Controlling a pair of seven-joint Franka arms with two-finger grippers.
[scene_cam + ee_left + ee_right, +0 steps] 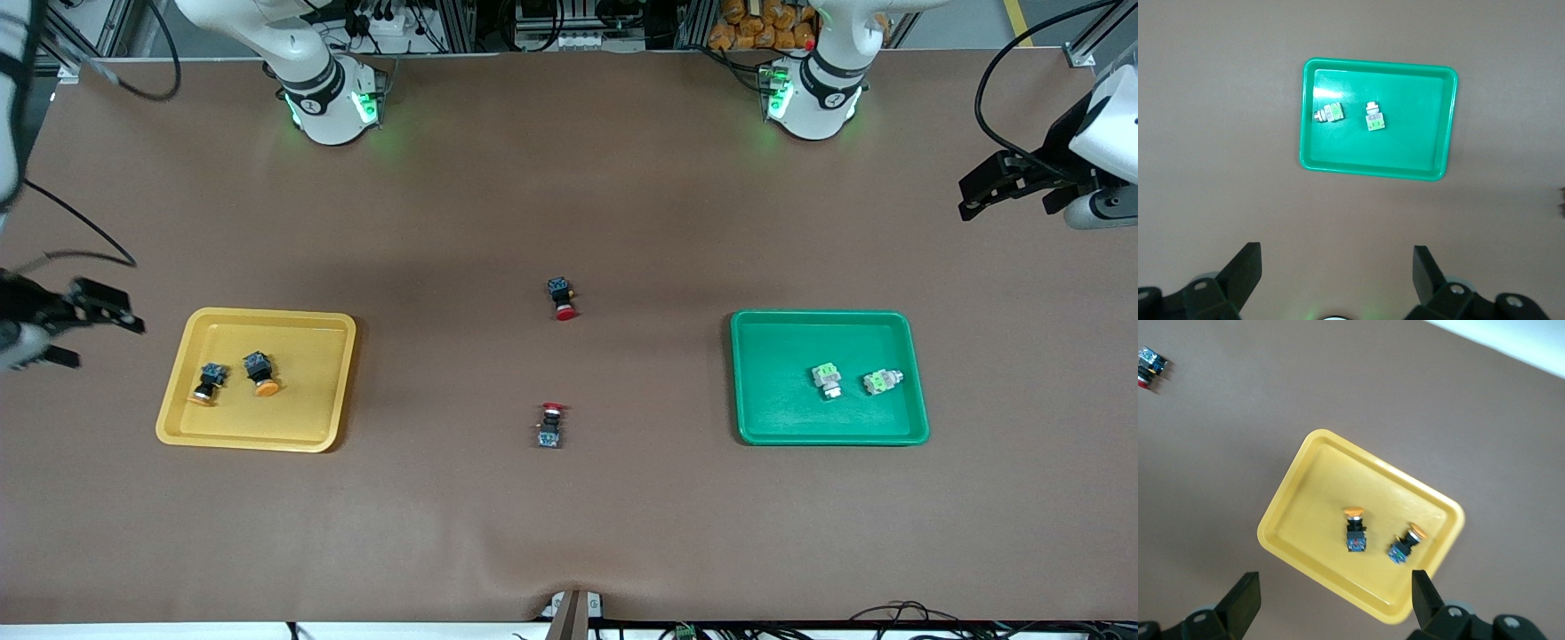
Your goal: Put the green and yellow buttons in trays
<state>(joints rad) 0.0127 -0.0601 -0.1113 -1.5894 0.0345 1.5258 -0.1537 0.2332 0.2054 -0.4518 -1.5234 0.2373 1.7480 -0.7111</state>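
The yellow tray [311, 418] [1318, 493] lies toward the right arm's end of the table and holds two yellow-capped buttons [206, 384] [261, 373] [1355, 530] [1406, 545]. The green tray [773, 391] [1418, 120] lies toward the left arm's end and holds two green-topped buttons [829, 380] [882, 382] [1330, 113] [1374, 119]. My right gripper [93, 331] [1336, 593] hangs open and empty over the table beside the yellow tray. My left gripper [1005, 200] [1337, 267] hangs open and empty, high over the table's end beside the green tray.
Two black switches with red caps lie on the brown table between the trays, one [562, 298] farther from the front camera and one [550, 425] nearer to it. One red-capped switch [1150, 365] also shows in the right wrist view.
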